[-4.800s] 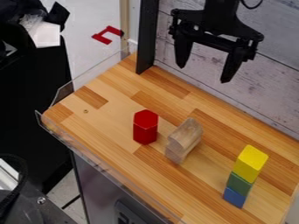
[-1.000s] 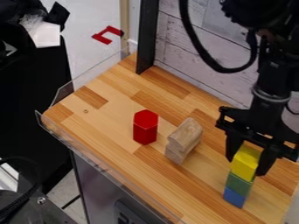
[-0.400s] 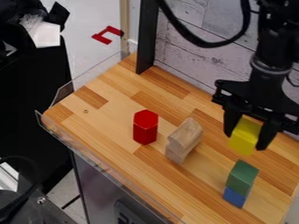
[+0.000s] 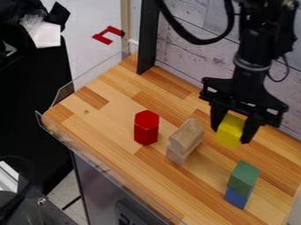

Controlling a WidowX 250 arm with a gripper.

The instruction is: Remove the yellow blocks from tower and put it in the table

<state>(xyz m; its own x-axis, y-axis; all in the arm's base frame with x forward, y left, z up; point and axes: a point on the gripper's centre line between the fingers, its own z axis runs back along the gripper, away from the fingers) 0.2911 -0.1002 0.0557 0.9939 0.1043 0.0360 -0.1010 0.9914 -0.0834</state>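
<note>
While the gripper [image 4: 232, 135], higher than the green block [image 4: 243, 176], clasps the yellow block [image 4: 230, 129], opposite flat sides look the surest hold on its likely light, rigid body.

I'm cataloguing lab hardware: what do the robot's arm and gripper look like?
The arm is black, with a greyish ring above the gripper and a black cable looping beside it. The gripper is black too, with a wide crossbar and two dark fingers.
</note>
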